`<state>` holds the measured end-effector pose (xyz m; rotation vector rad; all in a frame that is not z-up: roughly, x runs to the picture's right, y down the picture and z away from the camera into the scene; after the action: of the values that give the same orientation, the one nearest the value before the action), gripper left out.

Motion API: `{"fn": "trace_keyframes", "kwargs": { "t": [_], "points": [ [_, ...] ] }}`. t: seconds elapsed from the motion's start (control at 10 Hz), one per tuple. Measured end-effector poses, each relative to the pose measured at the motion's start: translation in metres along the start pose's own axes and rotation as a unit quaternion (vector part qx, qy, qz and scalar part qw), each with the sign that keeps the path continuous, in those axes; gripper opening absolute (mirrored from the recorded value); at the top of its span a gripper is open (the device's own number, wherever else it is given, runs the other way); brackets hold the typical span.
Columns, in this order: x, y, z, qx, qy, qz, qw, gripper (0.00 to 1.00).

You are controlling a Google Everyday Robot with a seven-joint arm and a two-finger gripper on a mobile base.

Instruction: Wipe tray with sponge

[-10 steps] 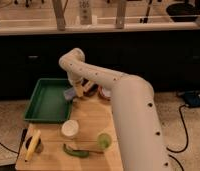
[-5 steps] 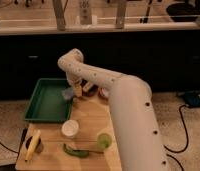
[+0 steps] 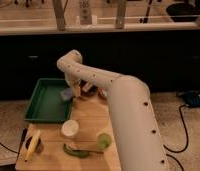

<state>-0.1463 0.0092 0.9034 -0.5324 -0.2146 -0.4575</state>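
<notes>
The gripper (image 3: 70,90) hangs at the right rim of the green tray (image 3: 43,102), with a pale bluish sponge (image 3: 65,94) right at its tip. It is most likely clamped on the sponge, but how wide it stands, I cannot tell. The sponge is likely light, soft and squashy, best pinched across its middle and pressed flat to the tray floor. The arm hides the tip's far side, and the small items (image 3: 90,89) behind it are unreadable.

A white cup (image 3: 69,128), round green object (image 3: 104,140), long green vegetable (image 3: 75,150) and banana (image 3: 33,144) sit on the wooden table (image 3: 90,116).
</notes>
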Motion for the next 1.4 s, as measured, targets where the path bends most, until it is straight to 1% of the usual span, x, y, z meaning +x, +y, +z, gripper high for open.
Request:
{"fn": "trace_keyframes", "kwargs": {
  "t": [0.7, 1.4],
  "points": [
    [-0.007, -0.005, 0.005, 0.008, -0.01, -0.017, 0.9998, 0.02],
    [-0.011, -0.007, 0.01, 0.011, -0.017, -0.027, 0.9994, 0.02]
  ]
}}
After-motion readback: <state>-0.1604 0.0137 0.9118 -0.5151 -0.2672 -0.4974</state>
